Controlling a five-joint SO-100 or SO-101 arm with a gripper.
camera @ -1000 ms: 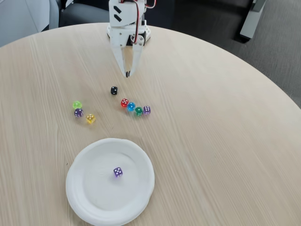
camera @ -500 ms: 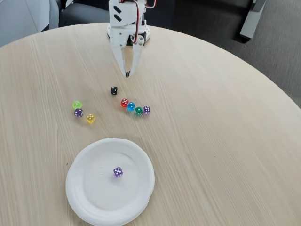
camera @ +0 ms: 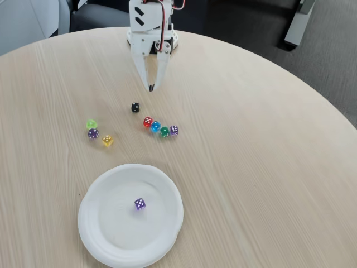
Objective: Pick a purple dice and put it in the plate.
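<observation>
The purple dice [camera: 139, 204] lies inside the white plate [camera: 99, 223], a little right of the plate's middle, at the near edge of the table in the fixed view. My gripper [camera: 151, 87] hangs at the far side of the table, well away from the plate. Its white fingers meet at the tips, shut with nothing between them.
Loose dice lie between gripper and plate: black [camera: 135, 107], red [camera: 148, 121], blue [camera: 155, 126], green [camera: 164, 132] and pale lilac [camera: 174, 130] in a row, with lime [camera: 91, 124], dark purple [camera: 93, 133] and yellow [camera: 107, 140] to the left. The round wooden table's edge curves at the right.
</observation>
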